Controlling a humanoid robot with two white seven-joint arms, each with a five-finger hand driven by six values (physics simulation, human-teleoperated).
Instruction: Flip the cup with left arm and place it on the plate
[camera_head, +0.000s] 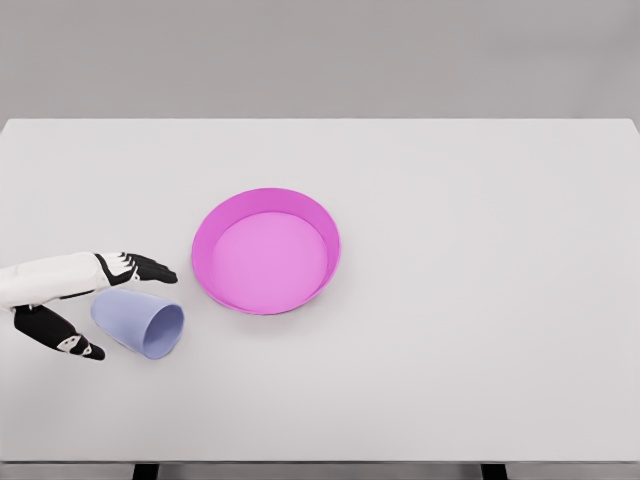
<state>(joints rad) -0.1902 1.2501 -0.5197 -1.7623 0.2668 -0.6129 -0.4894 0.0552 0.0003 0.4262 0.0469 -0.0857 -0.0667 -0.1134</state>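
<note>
One cup (140, 322) lay sideways beside plate (266, 250); left hand (75, 305) straddled it, fingers apart; probably light, stiff, slippery — grip mid-wall.

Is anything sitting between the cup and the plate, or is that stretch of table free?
Nothing visible stands between them. The cup lies on its side, mouth toward the lower right, with the left robot hand open around its closed end. Only bare table separates it from the pink plate to its upper right.
</note>
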